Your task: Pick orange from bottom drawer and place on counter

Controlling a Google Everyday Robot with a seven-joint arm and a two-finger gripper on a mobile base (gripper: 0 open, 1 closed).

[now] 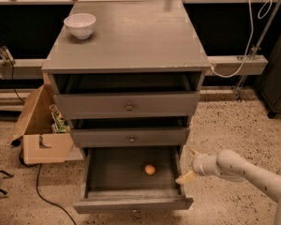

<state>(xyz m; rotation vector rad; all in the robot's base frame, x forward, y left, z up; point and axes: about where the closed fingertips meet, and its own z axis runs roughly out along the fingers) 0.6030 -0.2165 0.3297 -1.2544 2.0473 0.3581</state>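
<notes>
The orange (150,169) lies on the dark floor of the bottom drawer (131,203), which is pulled open. It rests right of the floor's middle. My gripper (188,164) is open, with pale fingers spread, at the drawer's right wall, to the right of the orange and apart from it. The white arm reaches in from the lower right. The counter (131,39) is the grey top of the cabinet above.
A white bowl (80,25) stands at the counter's back left. The two upper drawers (129,104) are slightly pulled out. An open cardboard box (40,128) sits on the floor to the left, with a black cable near it.
</notes>
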